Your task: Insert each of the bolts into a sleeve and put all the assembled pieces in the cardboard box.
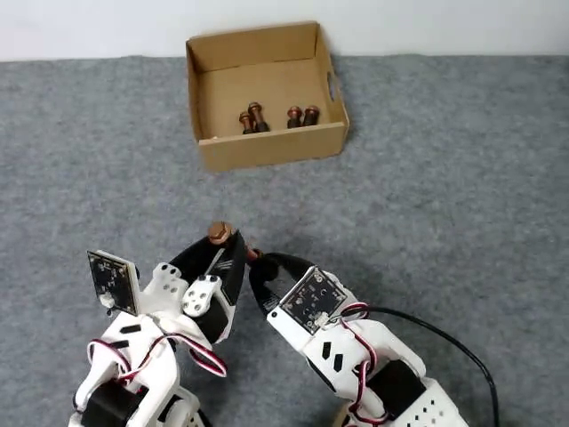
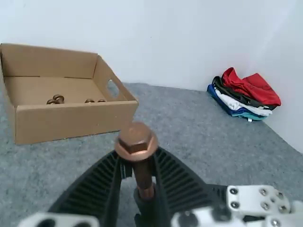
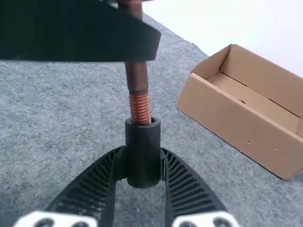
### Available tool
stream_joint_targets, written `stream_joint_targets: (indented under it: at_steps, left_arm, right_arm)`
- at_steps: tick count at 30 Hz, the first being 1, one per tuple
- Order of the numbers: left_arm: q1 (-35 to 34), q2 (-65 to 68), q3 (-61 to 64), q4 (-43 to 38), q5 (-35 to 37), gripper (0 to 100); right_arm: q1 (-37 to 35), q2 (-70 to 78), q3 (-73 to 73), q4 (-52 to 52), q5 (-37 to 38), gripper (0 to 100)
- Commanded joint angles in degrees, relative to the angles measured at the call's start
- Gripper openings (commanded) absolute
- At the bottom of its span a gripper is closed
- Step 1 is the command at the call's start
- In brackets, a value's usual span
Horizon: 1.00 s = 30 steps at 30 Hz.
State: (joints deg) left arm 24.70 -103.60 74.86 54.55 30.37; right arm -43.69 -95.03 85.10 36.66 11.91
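Observation:
My left gripper (image 2: 138, 177) is shut on a copper bolt (image 2: 137, 149), hex head toward the camera, held above the grey carpet. My right gripper (image 3: 141, 165) is shut on a black sleeve (image 3: 141, 151). The bolt's threaded tip (image 3: 140, 109) sits just inside the sleeve's open end. In the high view the two grippers meet near the front of the table, the bolt head (image 1: 220, 233) showing at the left one's fingertips. The cardboard box (image 1: 267, 147) stands farther back and holds several assembled pieces (image 1: 255, 117).
Grey carpet covers the table. A pile of folded clothes (image 2: 244, 97) lies by the wall off to one side. A black cable (image 1: 444, 342) trails from the right arm. Open carpet lies between the grippers and the box.

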Motion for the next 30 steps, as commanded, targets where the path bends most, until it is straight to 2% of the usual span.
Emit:
stream_joint_targets:
  at_steps: [1, 4, 6, 11, 13, 19, 25, 28, 30]
  left_arm:
    - [4.4, 0.1, -0.5, 1.5, -1.1, 0]
    - [8.8, 0.2, 2.5, 1.3, -2.5, 1]
    - [9.5, 0.3, 4.4, 1.3, -6.3, 2]
    - [8.6, 0.3, 6.4, 4.6, -10.1, 18]
    - [6.6, 0.3, 5.7, 5.3, -10.1, 21]
    - [-0.4, 0.3, -2.7, 9.6, -13.5, 21]
    - [-2.0, 0.3, -12.5, 17.4, -13.5, 21]
    - [-6.0, 0.0, -14.7, 18.4, -13.5, 20]
    - [-10.0, -0.1, -14.7, 18.3, -13.5, 15]
  right_arm:
    - [0.0, -0.7, -3.4, -1.5, 0.4, 0.9]
    - [0.0, -0.7, -3.4, -1.5, 1.9, 0.9]
    - [0.0, -0.7, -3.6, -1.6, 3.6, 0.9]
    - [0.0, -0.7, -5.7, -2.0, 4.2, 0.9]
    - [0.2, -0.7, -6.1, -1.8, 4.1, 0.9]
    - [0.3, -0.7, -5.8, -1.8, 4.0, 0.9]
    - [0.4, -0.4, -5.7, -1.8, 4.0, 0.9]
    - [2.9, -0.2, -5.7, -1.8, 4.0, 0.9]
    - [6.6, -0.1, -5.7, -1.8, 3.6, 0.9]
